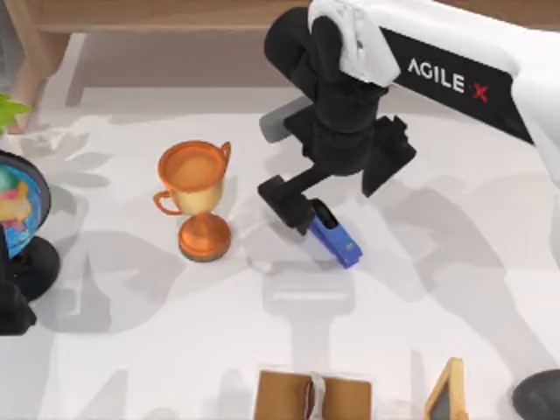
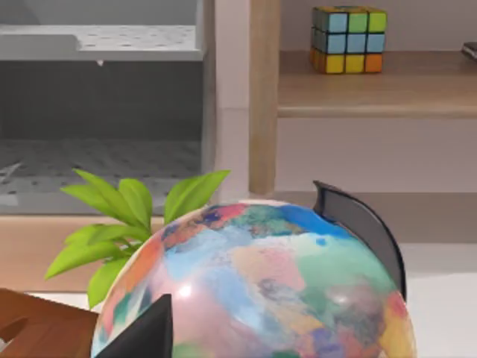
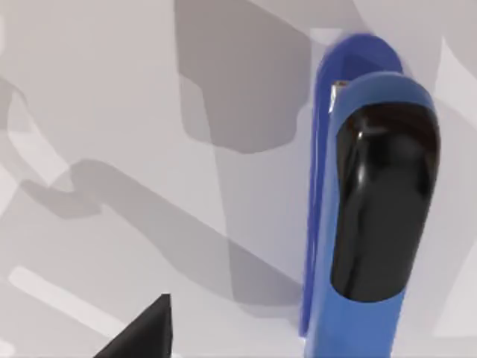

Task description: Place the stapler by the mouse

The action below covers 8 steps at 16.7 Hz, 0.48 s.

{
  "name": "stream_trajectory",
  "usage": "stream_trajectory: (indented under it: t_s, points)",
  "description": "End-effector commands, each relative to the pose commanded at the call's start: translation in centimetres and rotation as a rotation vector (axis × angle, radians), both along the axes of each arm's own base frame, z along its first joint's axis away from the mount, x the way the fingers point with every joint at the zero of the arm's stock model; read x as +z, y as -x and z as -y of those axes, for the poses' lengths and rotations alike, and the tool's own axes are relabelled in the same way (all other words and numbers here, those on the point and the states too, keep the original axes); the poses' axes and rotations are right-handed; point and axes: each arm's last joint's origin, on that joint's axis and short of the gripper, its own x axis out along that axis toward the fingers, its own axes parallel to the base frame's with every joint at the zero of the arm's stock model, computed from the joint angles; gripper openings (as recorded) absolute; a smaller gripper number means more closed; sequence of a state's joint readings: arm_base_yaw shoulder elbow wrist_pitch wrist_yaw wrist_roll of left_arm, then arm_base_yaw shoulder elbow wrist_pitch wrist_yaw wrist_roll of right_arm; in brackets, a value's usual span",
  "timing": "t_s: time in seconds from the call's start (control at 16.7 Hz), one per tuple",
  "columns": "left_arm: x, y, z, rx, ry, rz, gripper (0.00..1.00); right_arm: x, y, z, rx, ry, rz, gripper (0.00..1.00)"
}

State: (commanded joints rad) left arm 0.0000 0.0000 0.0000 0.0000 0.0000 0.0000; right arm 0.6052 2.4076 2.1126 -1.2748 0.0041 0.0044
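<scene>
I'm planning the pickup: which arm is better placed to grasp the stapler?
Right. The right gripper hangs directly at the stapler in the table's middle, while the left arm sits parked at the table's left edge beside the globe.

Your stapler [image 1: 335,236] [image 3: 369,216] is slim, blue with a black end, lying flat and diagonal mid-table; the dark rounded mouse [image 1: 540,395] sits at the bottom-right corner.
</scene>
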Motion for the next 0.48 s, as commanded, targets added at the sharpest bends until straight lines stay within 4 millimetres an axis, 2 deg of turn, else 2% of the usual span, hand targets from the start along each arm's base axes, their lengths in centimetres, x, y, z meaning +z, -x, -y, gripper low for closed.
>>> stream_trajectory:
  t_s: [0.12,0.48]
  points:
    - [0.0,0.0,0.0,0.0,0.0,0.0,1.0,-0.6,0.0,-0.1,0.005,0.001,-0.003,1.0]
    - [0.0,0.0,0.0,0.0,0.0,0.0,1.0,-4.9,0.1,-0.2,0.005,0.0,-0.001,1.0]
